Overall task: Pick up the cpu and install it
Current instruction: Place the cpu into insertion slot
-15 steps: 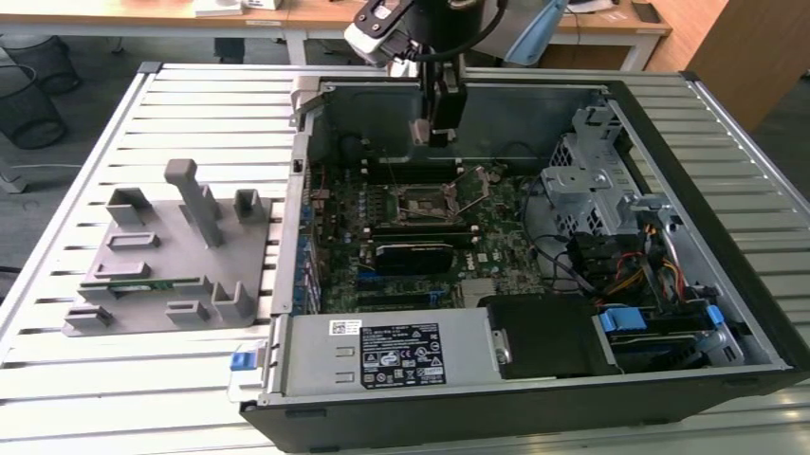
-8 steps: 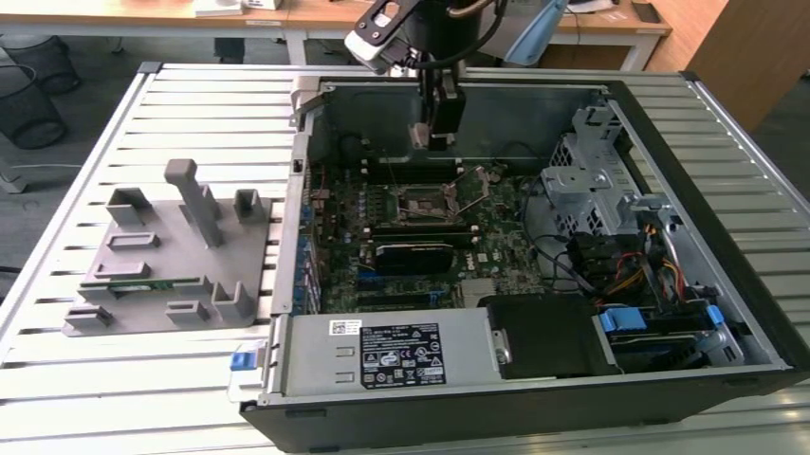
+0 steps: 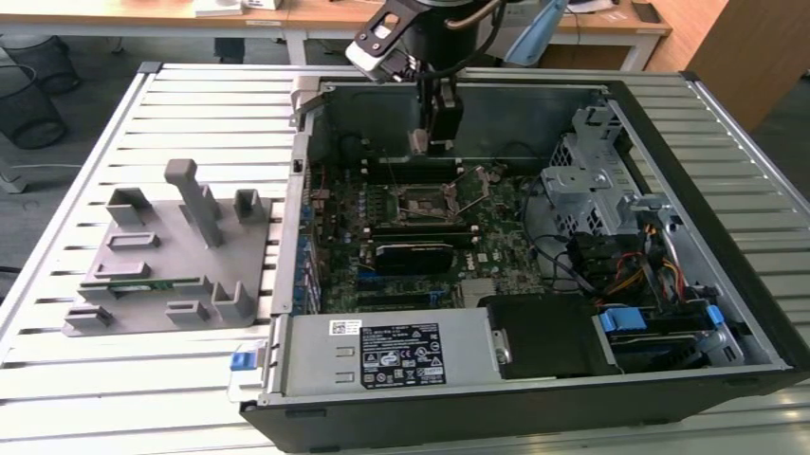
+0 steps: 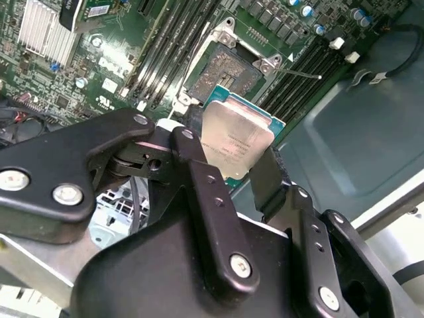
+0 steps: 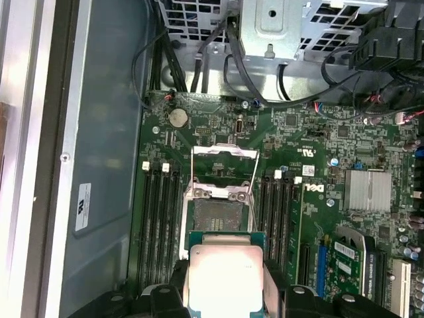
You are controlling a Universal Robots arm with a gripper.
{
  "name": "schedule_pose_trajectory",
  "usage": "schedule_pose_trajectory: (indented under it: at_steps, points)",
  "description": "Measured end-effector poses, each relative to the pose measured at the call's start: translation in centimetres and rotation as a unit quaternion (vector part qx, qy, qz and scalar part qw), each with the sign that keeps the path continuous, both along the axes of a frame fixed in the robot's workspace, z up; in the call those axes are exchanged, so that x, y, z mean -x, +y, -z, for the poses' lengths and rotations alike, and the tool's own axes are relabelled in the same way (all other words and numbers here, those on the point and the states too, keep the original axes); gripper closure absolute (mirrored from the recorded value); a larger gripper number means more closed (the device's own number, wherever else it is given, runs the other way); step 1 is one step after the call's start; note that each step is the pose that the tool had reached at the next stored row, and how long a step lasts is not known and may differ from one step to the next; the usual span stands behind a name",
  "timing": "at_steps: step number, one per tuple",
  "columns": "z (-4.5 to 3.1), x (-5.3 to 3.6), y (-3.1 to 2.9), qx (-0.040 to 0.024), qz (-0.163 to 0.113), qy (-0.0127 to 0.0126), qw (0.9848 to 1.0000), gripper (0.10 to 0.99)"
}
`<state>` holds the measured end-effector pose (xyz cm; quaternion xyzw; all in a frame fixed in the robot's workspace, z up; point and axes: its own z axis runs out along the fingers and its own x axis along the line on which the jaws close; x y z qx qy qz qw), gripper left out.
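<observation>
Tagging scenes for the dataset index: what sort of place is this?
Probably a robotics lab or workshop for PC assembly: an open computer case lies on a slatted metal table, a grey fixture beside it, with a desk and a wire bin behind. The gripper holds the cpu above the motherboard.

Exterior view is looking steeply down from well back, taking in the whole open black computer case (image 3: pixel 506 422) lying on the pale slatted metal table (image 3: pixel 190 95). Both wrist views are sitting close behind the black metal gripper (image 4: pixel 228 162) (image 5: pixel 222 288) and facing the green motherboard (image 5: pixel 311 132). First is looking nearly straight down, second obliquely. Both are sharing the dark metal-framed socket (image 4: pixel 228 73) (image 5: pixel 217 215) and the silver-topped square cpu (image 4: pixel 235 142) (image 5: pixel 222 271).
</observation>
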<state>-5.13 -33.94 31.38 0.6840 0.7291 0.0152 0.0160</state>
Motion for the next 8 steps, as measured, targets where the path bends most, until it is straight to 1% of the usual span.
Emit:
schedule_pose_trajectory:
  at_steps: [8]
  points:
    - [0.8,-0.03,0.15,0.0,0.0,0.0008,1.0,0.557]
